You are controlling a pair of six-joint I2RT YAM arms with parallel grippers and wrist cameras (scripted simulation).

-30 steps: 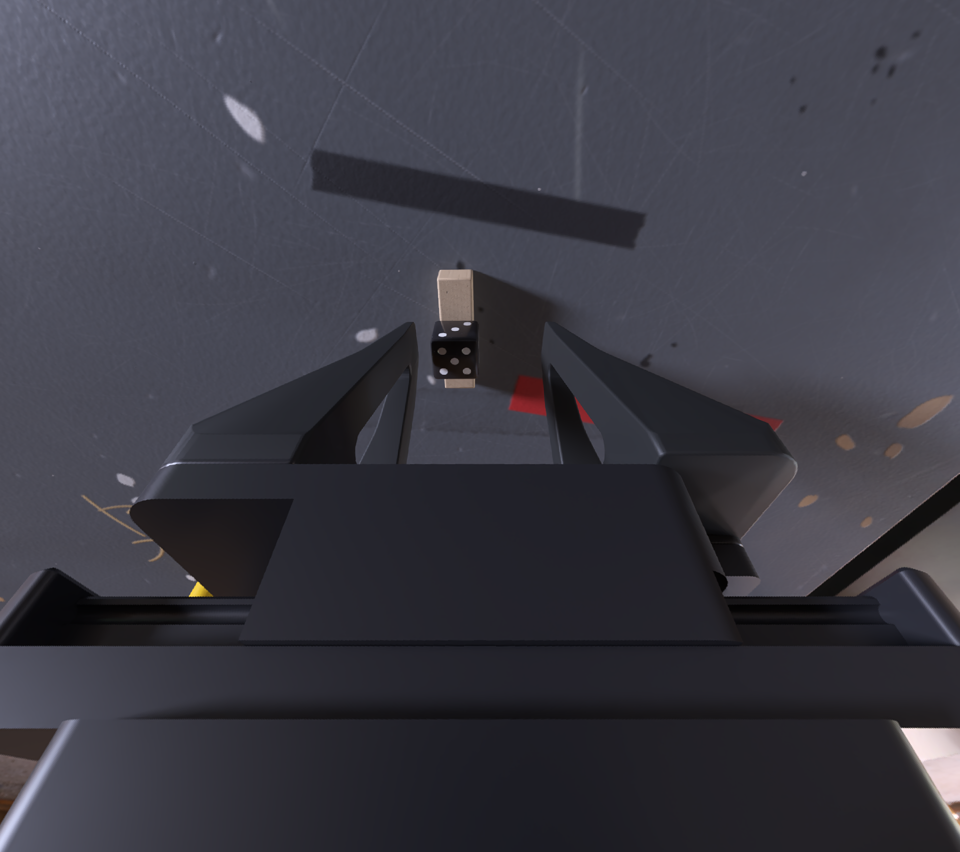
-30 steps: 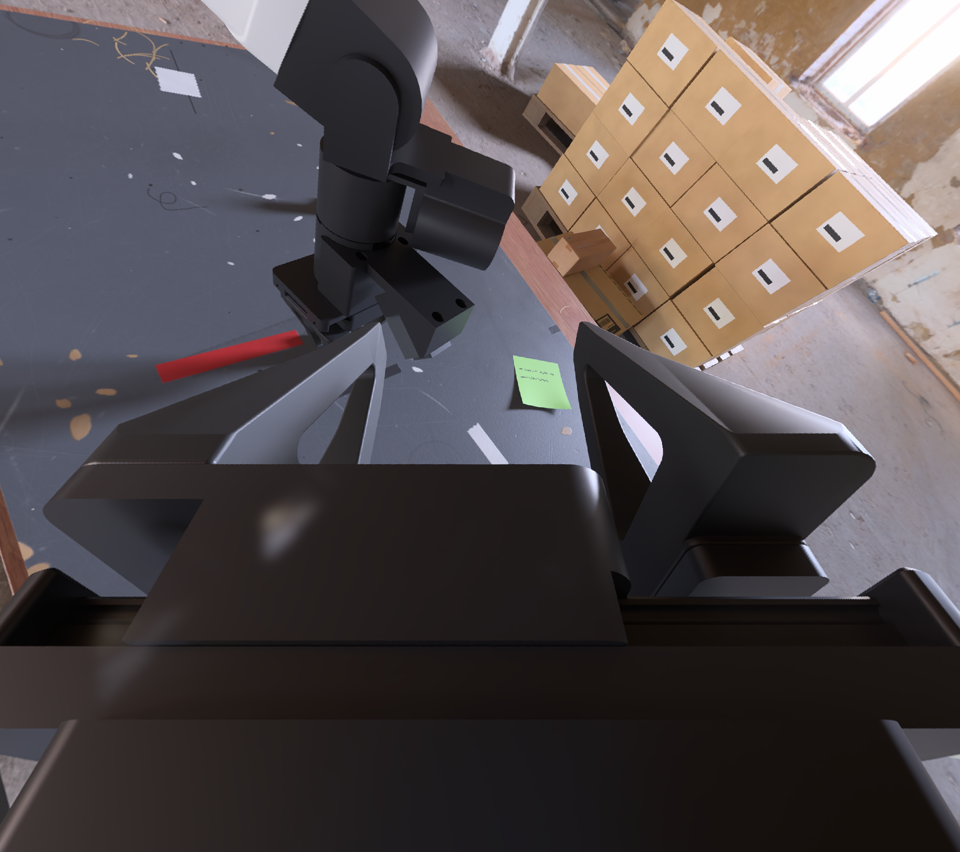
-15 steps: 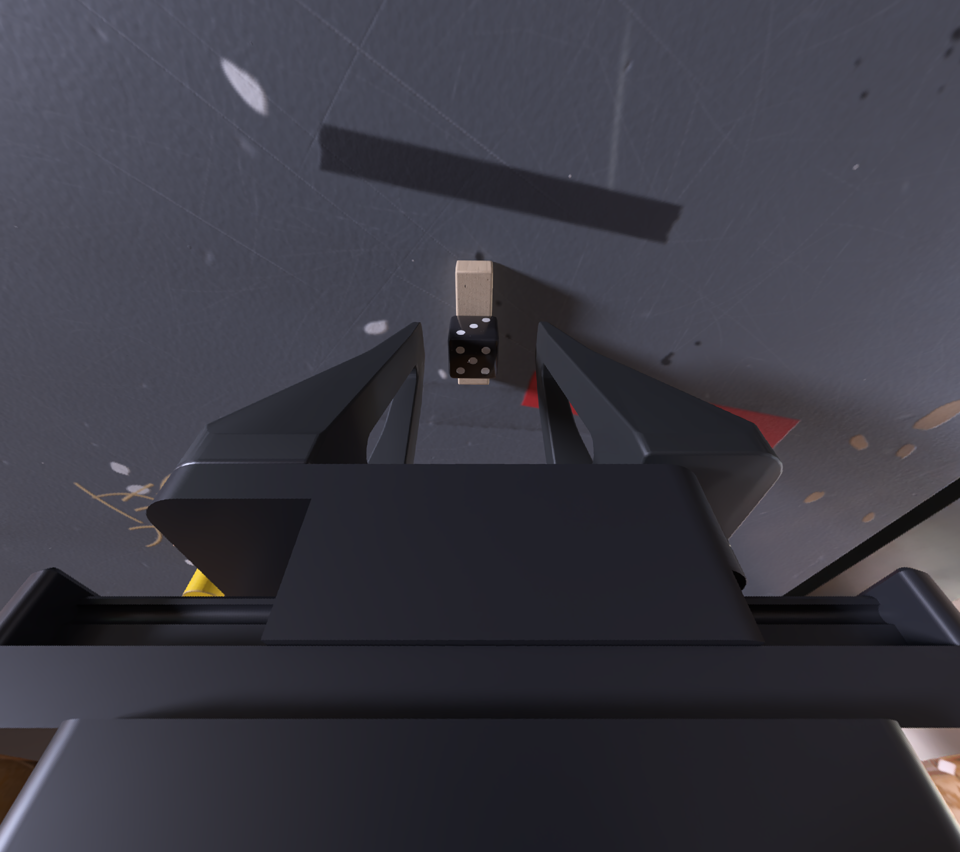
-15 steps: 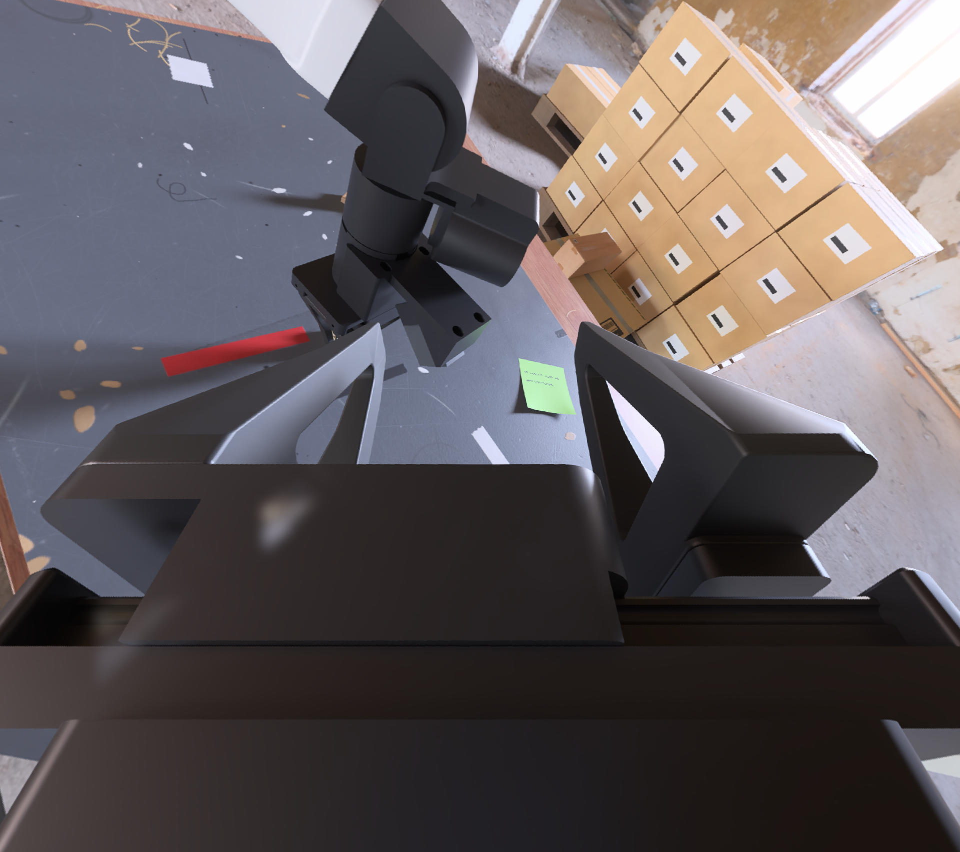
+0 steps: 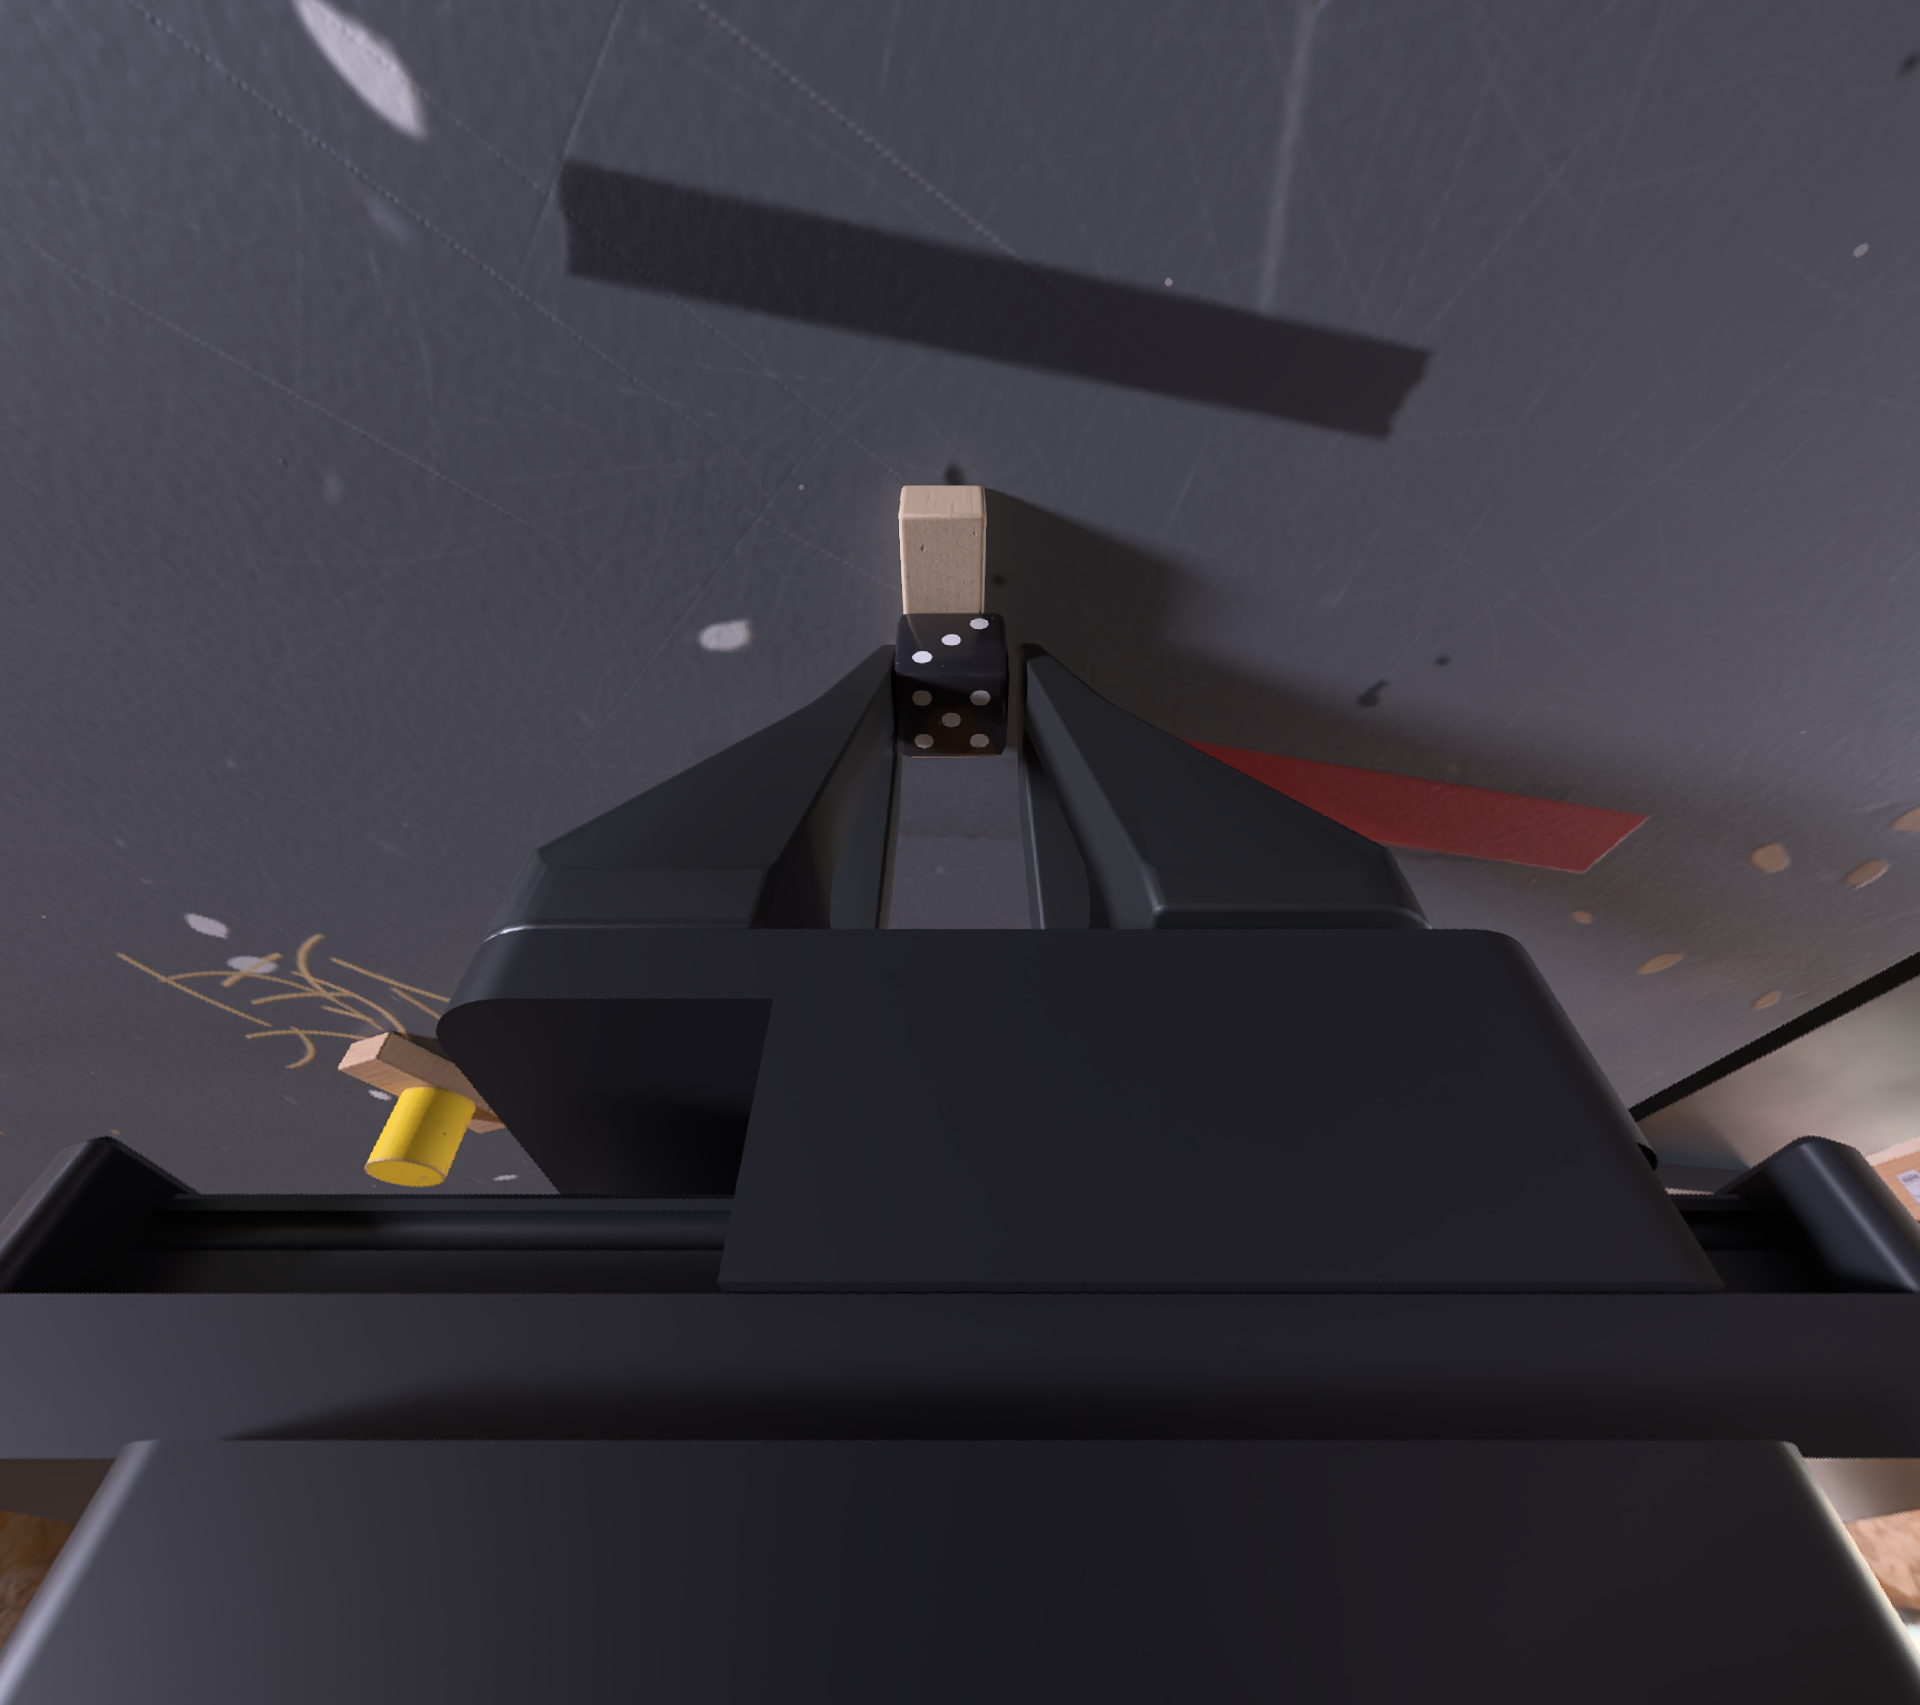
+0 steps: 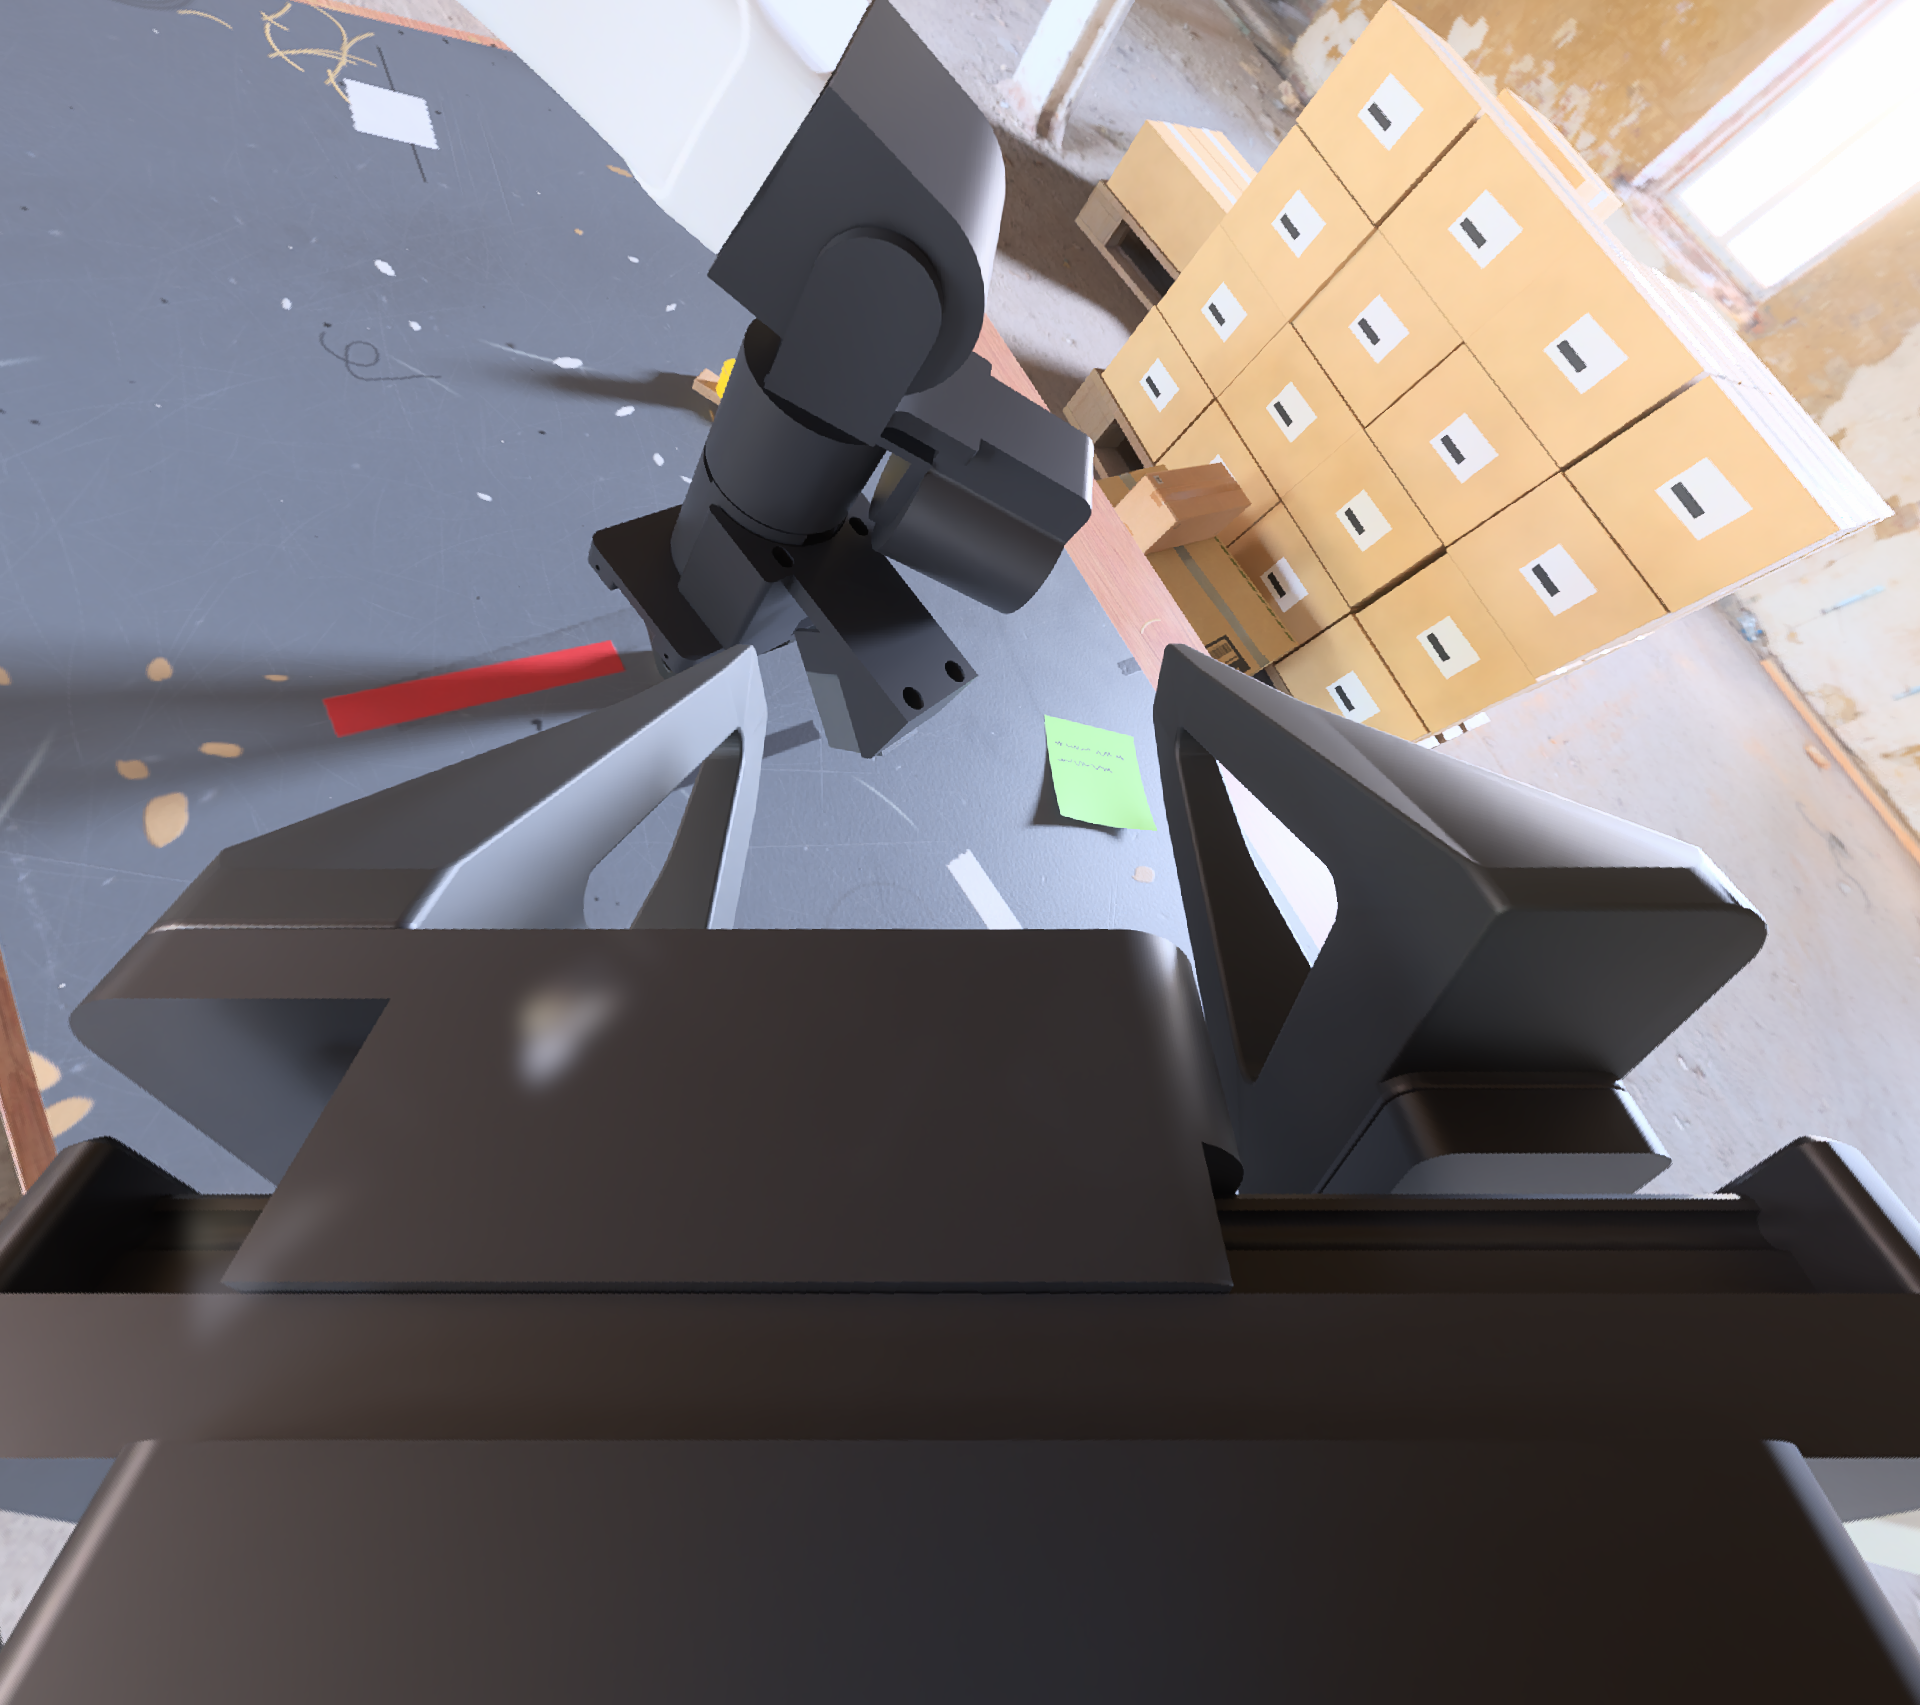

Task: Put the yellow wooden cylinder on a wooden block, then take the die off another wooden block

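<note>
In the left wrist view, a black die (image 5: 951, 687) with white pips sits on the near end of a pale wooden block (image 5: 940, 549) lying on the dark table. My left gripper (image 5: 954, 694) has its jaws closed in against the die's two sides. At the lower left, the yellow wooden cylinder (image 5: 416, 1136) rests on a second, tan wooden block (image 5: 387, 1061). In the right wrist view, my right gripper (image 6: 961, 720) is open and empty above the table. The left arm (image 6: 831, 460) hides the die there. A bit of the yellow cylinder (image 6: 729, 375) shows behind it.
A red tape strip (image 5: 1434, 808) lies right of the die and also shows in the right wrist view (image 6: 468, 684). A dark tape strip (image 5: 987, 305) lies beyond the block. A green note (image 6: 1096, 772), the table's wooden edge (image 6: 1122, 575) and stacked cardboard boxes (image 6: 1455, 408) are to the right.
My left gripper moved down around the die and its jaws narrowed from wide open to closed on the die's sides. The cylinder on its block came into view. The right gripper barely moved.
</note>
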